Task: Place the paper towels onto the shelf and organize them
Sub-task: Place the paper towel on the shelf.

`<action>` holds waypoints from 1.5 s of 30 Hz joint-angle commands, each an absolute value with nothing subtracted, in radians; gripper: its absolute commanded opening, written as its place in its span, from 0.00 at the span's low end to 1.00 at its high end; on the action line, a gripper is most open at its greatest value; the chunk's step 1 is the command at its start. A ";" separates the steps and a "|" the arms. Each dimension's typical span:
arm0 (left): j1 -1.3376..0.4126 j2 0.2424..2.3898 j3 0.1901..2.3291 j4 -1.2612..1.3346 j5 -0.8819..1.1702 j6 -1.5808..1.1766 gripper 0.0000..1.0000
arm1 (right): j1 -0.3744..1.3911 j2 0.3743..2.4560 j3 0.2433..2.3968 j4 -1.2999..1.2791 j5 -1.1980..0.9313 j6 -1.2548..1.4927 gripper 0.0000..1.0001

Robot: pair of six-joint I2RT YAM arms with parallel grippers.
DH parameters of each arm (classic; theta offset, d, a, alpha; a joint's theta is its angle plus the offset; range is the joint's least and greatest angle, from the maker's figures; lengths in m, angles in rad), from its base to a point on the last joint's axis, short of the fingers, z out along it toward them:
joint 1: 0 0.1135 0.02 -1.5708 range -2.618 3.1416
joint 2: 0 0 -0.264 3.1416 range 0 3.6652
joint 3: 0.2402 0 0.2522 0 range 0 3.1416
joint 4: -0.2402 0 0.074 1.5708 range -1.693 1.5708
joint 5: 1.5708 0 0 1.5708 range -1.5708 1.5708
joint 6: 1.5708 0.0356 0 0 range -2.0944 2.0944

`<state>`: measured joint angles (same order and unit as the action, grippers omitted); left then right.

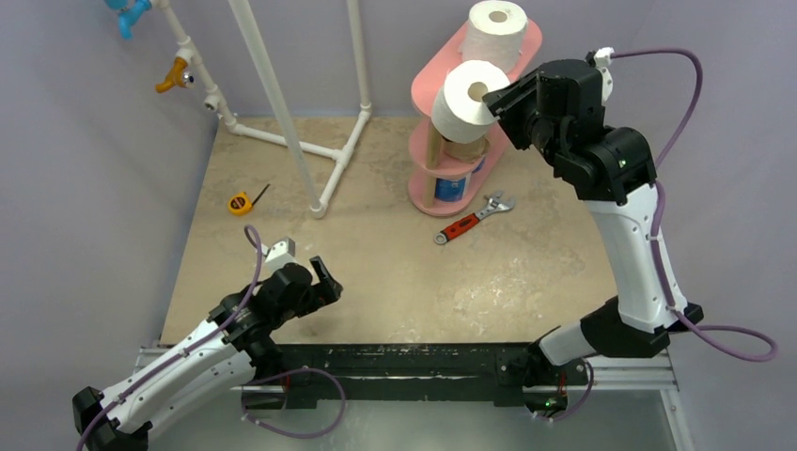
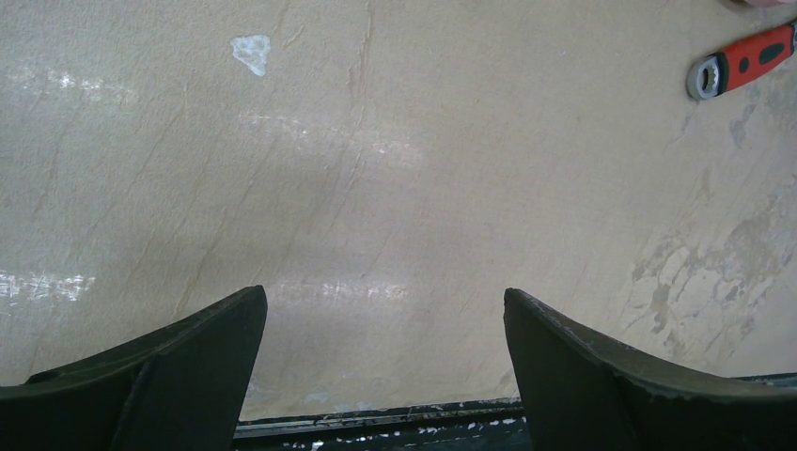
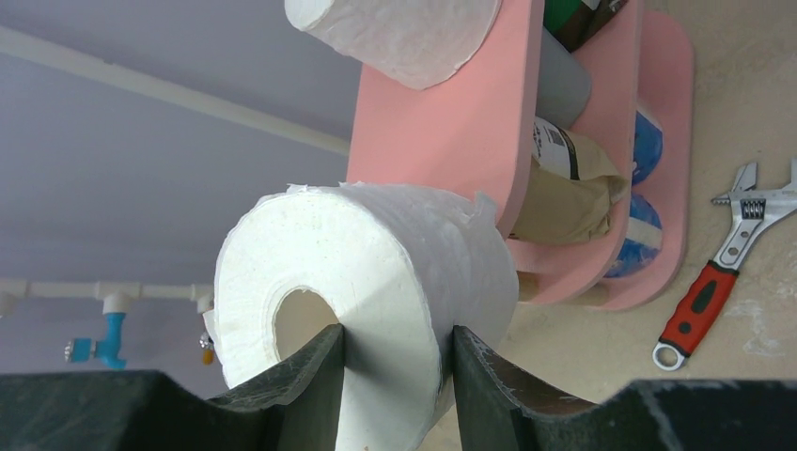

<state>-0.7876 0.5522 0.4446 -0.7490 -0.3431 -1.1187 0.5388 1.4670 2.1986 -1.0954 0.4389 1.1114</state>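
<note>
The left hand (image 1: 322, 280) hovers low over the surface (image 1: 395, 282) by the near edge, fingers spread wide and holding nothing. Beyond it, slightly to its left, lies a tape measure (image 1: 241, 202). Well off to its right is a wrench (image 1: 473, 219). Past the wrench stands the shelf (image 1: 428, 80), with the right hand (image 1: 495, 101) up at its top board. That hand pinches a white roll (image 1: 465, 99), one finger inside the core and one outside. The roll is roughly upright ahead of the hand at the board's near end; whether it rests there I cannot tell. Beyond it a second white roll (image 1: 495, 28) stands on the same board. A tan roll (image 3: 564, 193) and a grey roll (image 3: 564, 85) sit under the top board.
</note>
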 commanded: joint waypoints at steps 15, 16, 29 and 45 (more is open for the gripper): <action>-0.784 0.530 0.400 -0.714 -0.338 -1.144 0.95 | 0.488 1.509 2.212 -0.930 0.474 1.154 0.00; -0.784 0.525 0.399 -0.714 -0.340 -1.145 0.95 | 0.487 1.514 2.218 -0.933 0.481 1.158 0.00; -0.784 0.540 0.385 -0.708 -0.339 -1.164 0.94 | 0.481 1.528 2.201 -0.876 0.506 1.173 0.00; -0.784 0.527 0.374 -0.721 -0.340 -1.170 0.93 | 0.472 1.563 2.189 -0.831 0.513 1.176 0.00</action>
<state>-0.7876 0.5354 0.3790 -0.7338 -0.3397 -1.1526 0.4782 1.5661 2.1811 -0.9352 0.4820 1.1446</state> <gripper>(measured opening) 0.932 0.404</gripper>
